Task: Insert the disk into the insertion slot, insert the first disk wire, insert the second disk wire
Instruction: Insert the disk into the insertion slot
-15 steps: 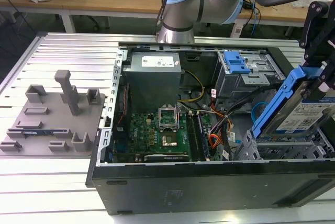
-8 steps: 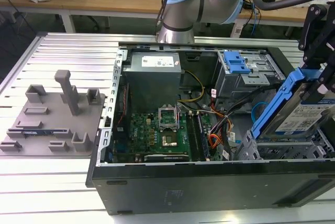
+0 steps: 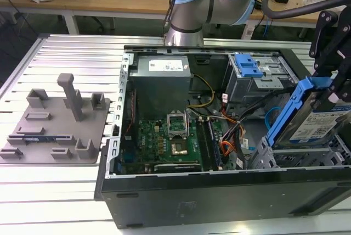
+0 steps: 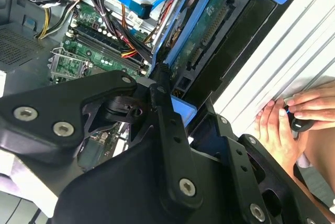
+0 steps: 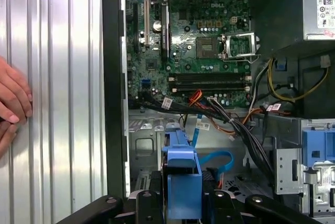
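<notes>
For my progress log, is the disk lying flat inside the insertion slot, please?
No, the disk stands steeply tilted over the insertion slot.

The gripper [image 3: 332, 89] runs off the exterior view's right edge, and the disk [image 3: 318, 115] goes with it, far corner lost. The disk's lower end is hidden behind the insertion slot [image 3: 293, 157] wall (how deep, can't tell). In the second wrist view the gripper itself blocks much of the motherboard [image 4: 78, 51], and a person's hands [image 4: 293, 116] are cropped at the frame. In the first wrist view, a hand [image 5: 13, 101] is cut at the edge too.
</notes>
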Available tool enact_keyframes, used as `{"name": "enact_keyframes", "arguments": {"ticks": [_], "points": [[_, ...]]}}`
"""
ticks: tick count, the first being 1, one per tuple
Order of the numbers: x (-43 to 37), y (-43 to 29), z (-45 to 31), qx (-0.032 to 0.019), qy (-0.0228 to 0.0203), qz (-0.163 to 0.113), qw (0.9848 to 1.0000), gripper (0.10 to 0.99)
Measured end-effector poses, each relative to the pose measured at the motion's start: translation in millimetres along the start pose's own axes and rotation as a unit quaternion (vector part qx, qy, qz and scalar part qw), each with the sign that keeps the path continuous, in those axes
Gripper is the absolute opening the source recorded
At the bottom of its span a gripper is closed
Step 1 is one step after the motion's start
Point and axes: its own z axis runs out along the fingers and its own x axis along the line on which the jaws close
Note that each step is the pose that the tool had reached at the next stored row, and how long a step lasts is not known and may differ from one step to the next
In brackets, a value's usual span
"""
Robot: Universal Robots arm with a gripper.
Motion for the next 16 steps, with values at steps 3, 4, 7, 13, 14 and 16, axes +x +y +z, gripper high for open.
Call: {"name": "enact_keyframes", "arguments": {"ticks": [3,4,7,13,14,16], "points": [[0.1,-0.2,0.7,-0.0006,-0.0004,0.0,1.0,0.365],[0.0,-0.1,-0.2,-0.0013,0.0002,0.0,1.0,0.365],[0.0,-0.1,-0.3,-0.0033,0.0,0.0,1.0,0.365],[0.0,-0.6,1.0,-0.007,0.0001,0.0,1.0,0.365],[0.0,-0.9,1.2,-0.0074,0.0,0.0,1.0,0.365],[0.0,-4.7,1.3,-0.0141,0.0,0.001,0.9999,0.365]]}}
